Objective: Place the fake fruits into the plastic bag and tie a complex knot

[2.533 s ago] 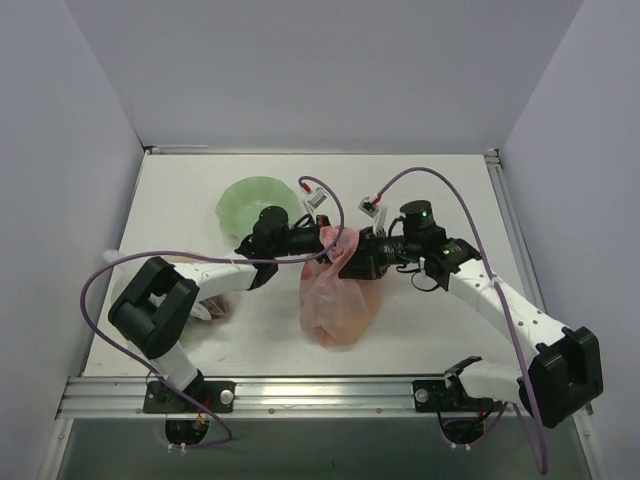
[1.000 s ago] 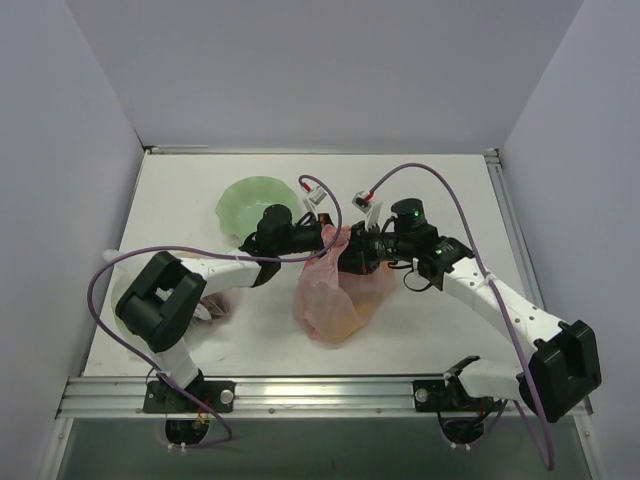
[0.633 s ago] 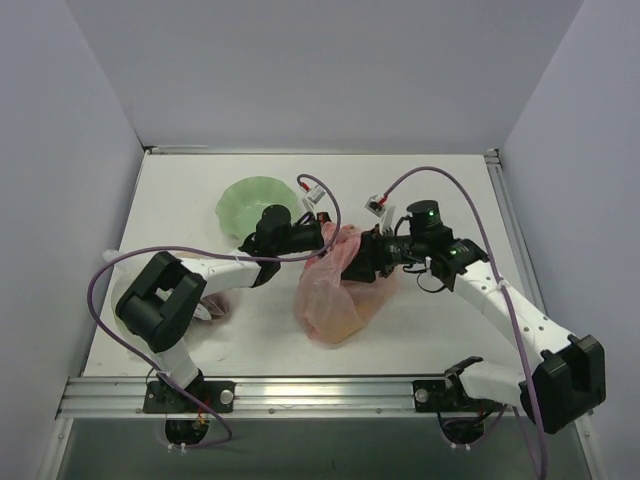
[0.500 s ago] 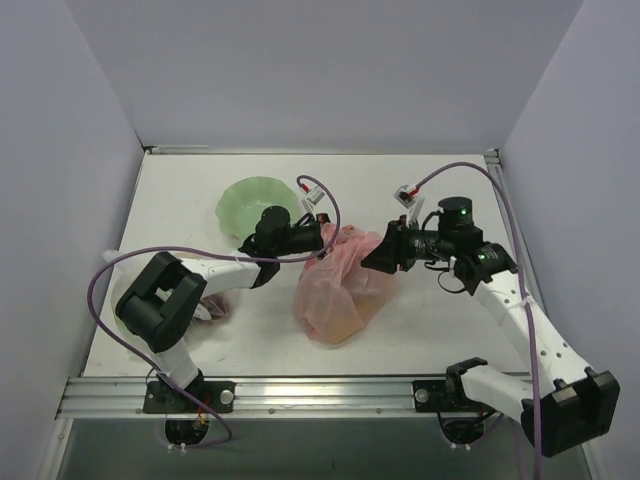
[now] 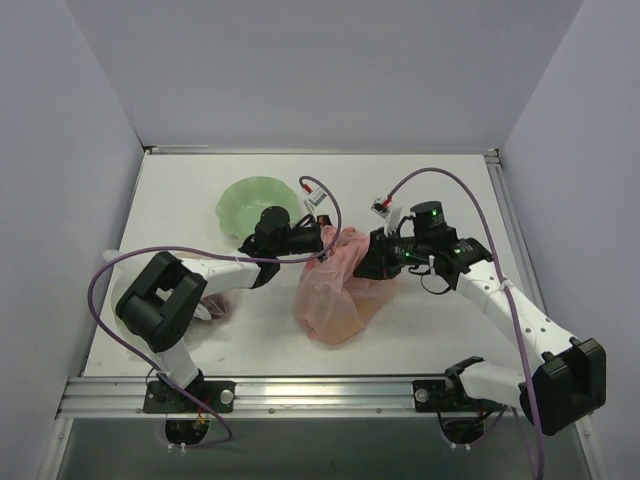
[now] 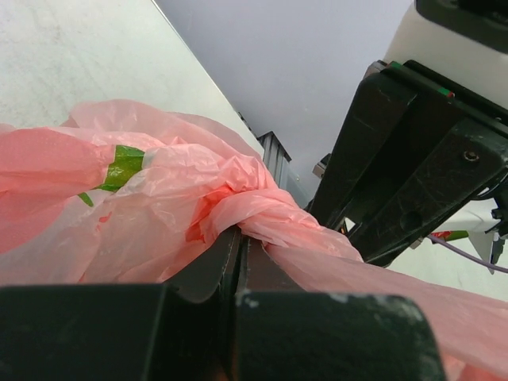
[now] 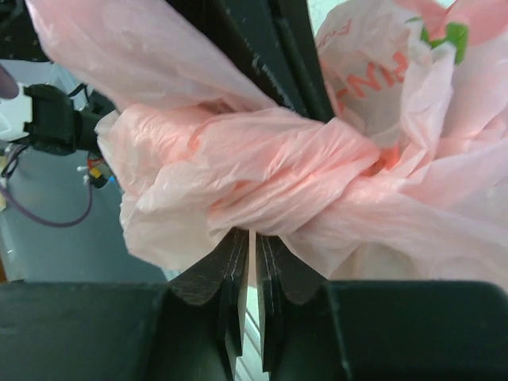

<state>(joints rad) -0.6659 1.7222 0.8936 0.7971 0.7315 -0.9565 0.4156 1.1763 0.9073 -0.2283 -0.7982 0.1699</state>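
Observation:
The pink plastic bag (image 5: 333,290) lies mid-table with its top twisted into a knot (image 7: 262,163). An orange-yellow tint low in the bag (image 5: 345,316) hints at the fake fruits, which are otherwise hidden. My left gripper (image 5: 316,243) is shut on a twisted pink strand (image 6: 262,214) at the bag's upper left. From the right, my right gripper (image 5: 374,258) meets the knot. Its fingers (image 7: 236,262) stand almost together, pinching pink film at their tips. The right gripper's black body (image 6: 397,167) fills the left wrist view just beyond the strand.
A pale green bowl (image 5: 252,199) sits behind the left arm. A crumpled clear bag (image 5: 212,303) lies by the left arm's elbow. Purple cables (image 5: 320,200) loop above both wrists. Walls close the table on three sides.
The right gripper let go, swung out to the right, then came back and closed on the bag's knot. The left gripper kept its hold and place.

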